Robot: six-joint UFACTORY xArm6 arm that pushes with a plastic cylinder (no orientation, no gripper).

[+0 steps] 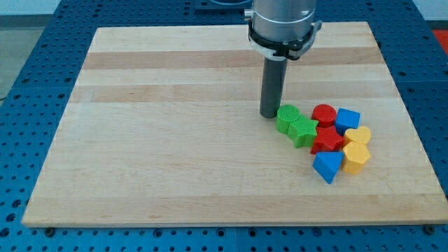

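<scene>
My tip (269, 114) rests on the wooden board (168, 133), right of centre, touching or almost touching the left side of a green block (285, 117). Just below and to the right of that block lies a green star (304, 130). Further to the view's right the cluster continues: a red cylinder (323, 115), a blue cube (347, 120), a red star (327, 141), a yellow heart (359, 135), a yellow hexagonal block (355, 157) and a blue triangle (327, 166). All the blocks are packed close together.
The board lies on a blue perforated table (28, 63). The arm's grey flange (283, 24) hangs over the board's top edge above the rod.
</scene>
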